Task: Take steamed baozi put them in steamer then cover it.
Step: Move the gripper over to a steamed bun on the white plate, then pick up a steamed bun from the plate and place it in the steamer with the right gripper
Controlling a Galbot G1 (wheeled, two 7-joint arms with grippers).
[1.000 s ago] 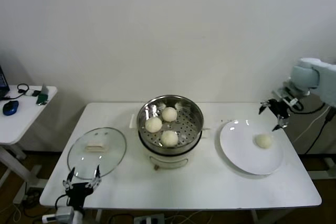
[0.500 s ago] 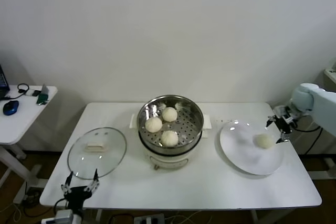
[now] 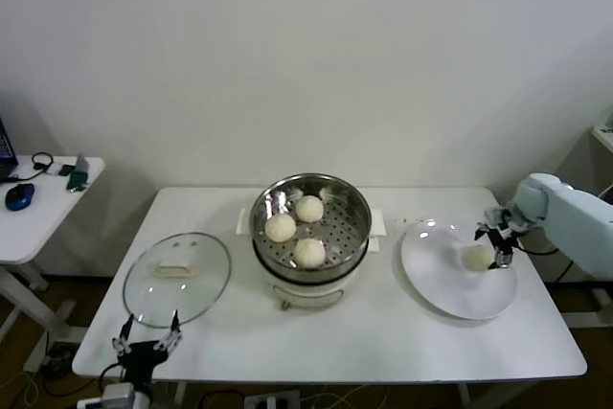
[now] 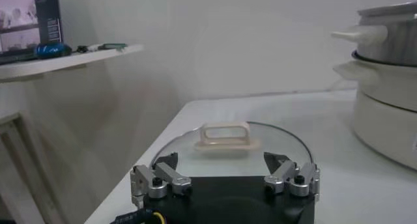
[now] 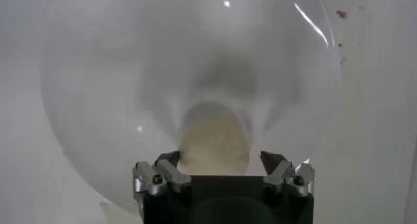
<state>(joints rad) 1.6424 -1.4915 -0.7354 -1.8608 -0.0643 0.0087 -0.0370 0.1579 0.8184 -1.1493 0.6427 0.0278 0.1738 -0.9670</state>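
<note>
The steamer (image 3: 358, 206) stands at the table's middle, uncovered, with three steamed baozi (image 3: 308, 208) on its perforated tray. A fourth baozi (image 3: 476, 257) lies on the white plate (image 3: 450, 289) at the right. My right gripper (image 3: 496, 246) is down at that bun, open, with the bun (image 5: 215, 137) between its fingers (image 5: 168, 163); one finger is close against it and the other stands apart. The cover (image 3: 196, 294), a glass lid with a white handle (image 4: 225, 135), lies flat to the left of the steamer. My left gripper (image 3: 147, 342) waits open at the front edge, just short of the lid.
A small side table (image 3: 43, 208) stands off to the left with a mouse and cables on it. The steamer's side handle (image 4: 355, 35) and white base (image 4: 391, 124) rise beyond the lid. The plate reaches close to the table's right edge.
My right gripper came down from above the plate's far edge to the bun on the plate and now straddles it. The left arm sank slightly at the front edge.
</note>
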